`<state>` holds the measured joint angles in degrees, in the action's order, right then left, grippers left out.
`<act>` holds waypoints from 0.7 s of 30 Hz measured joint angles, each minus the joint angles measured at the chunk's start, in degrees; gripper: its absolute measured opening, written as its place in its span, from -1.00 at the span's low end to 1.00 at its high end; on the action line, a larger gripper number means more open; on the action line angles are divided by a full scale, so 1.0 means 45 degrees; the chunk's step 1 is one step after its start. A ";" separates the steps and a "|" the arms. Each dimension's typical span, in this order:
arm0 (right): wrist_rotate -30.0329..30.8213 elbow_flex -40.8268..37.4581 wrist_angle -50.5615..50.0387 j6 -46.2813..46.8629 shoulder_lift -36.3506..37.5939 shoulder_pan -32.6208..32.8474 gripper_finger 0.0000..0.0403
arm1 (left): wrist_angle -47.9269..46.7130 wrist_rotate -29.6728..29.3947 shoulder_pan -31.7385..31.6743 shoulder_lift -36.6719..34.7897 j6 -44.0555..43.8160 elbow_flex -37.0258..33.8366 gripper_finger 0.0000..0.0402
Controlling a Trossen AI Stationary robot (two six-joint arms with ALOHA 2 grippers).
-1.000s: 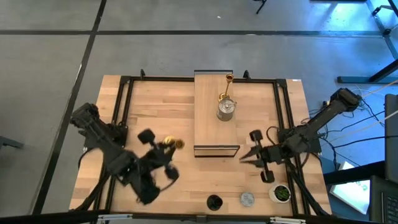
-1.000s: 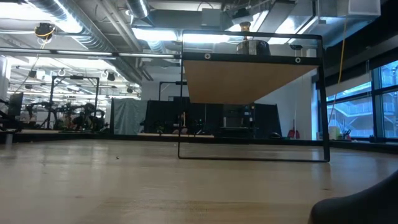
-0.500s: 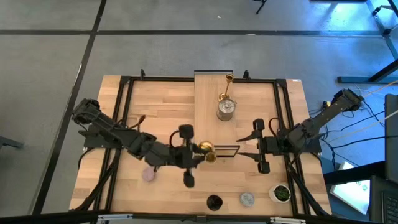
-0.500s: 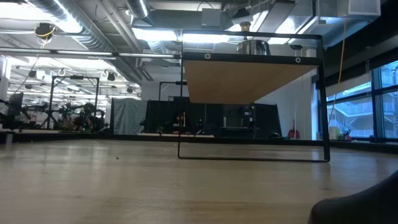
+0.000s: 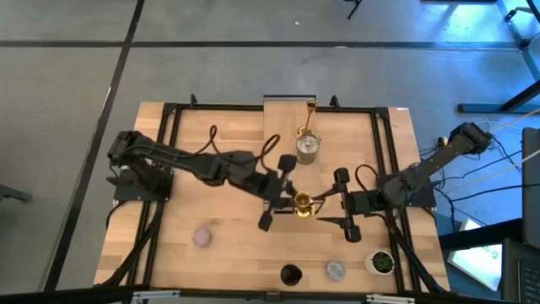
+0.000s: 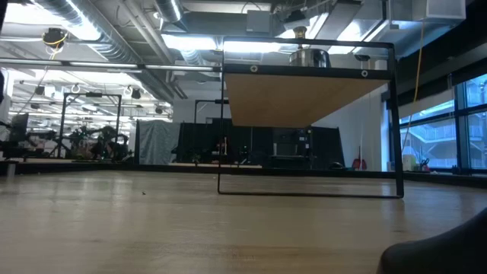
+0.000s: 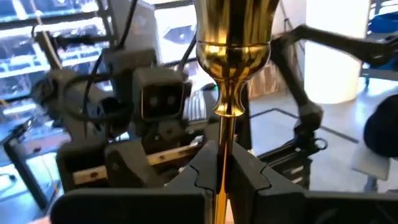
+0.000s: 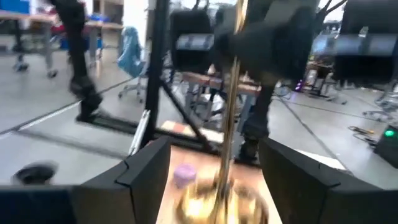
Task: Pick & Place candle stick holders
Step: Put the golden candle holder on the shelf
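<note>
My left claw (image 5: pixel 291 201) is clamped on the gold holder's (image 5: pixel 301 205) stem, mid-worktop by the shelf's (image 5: pixel 291 127) front. My right claw (image 5: pixel 335 210) stands open just short of it. If left releases early, I'd expect it to topple.

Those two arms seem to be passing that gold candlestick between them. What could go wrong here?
The left tool pinches only the gold holder's thin stem, so it could swivel or slip. The right tool is open just short of it; closing off-centre might knock it loose. Falling, it could hit the raised wooden shelf.
</note>
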<state>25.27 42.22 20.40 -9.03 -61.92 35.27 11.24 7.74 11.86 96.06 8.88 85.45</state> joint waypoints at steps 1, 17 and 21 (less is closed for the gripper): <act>0.0007 0.0000 0.0309 0.0008 -0.0164 -0.0095 0.22 | -0.0008 0.0018 -0.0090 0.0121 -0.0005 0.0000 -0.95; -0.1103 0.0000 0.1052 0.1455 -0.0936 -0.1065 0.18 | -0.0044 0.0195 -0.0136 0.0601 -0.0185 0.0010 -0.95; -0.1106 0.0000 0.1046 0.1684 -0.0955 -0.1119 0.08 | -0.0060 -0.0093 -0.0162 0.0666 -0.0250 0.0014 -0.95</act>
<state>20.29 42.22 25.10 -1.45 -66.22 30.24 10.97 7.32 11.14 99.06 7.76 85.51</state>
